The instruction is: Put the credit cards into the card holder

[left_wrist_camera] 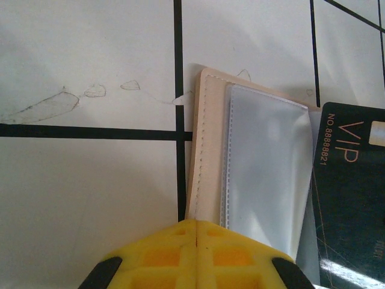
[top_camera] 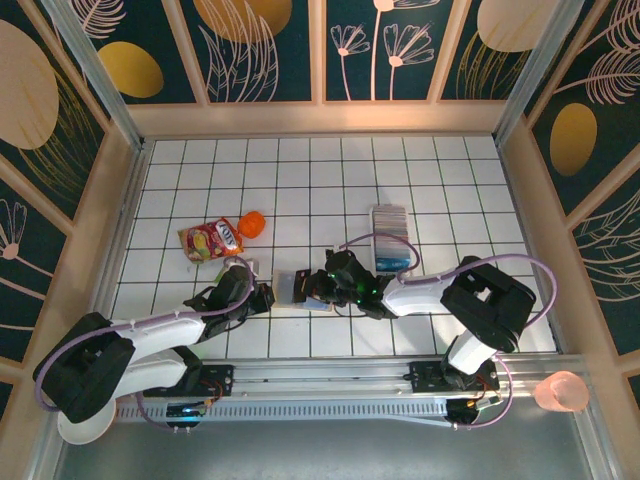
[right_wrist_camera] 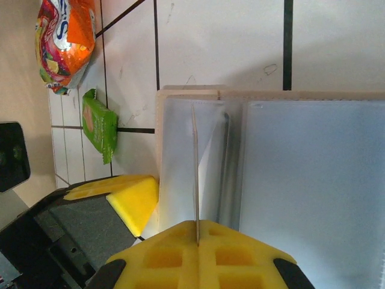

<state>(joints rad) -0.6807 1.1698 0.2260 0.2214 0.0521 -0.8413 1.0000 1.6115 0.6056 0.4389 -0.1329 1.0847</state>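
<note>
now open card holder, right pincer pinching credit card at its sleeves

A white tiled surface, crossed by dark grout lines, is enclosed on 3 sides by walls. Dark teal panels, printed with pale line-drawn flowers, leaves and golden ovals, are set in light wooden frames. 2 silver metal posts are angled across the far corners. A metal rail is mounted along the near edge. Faint chipped marks are seen on the tiles, which are lit evenly.
</note>
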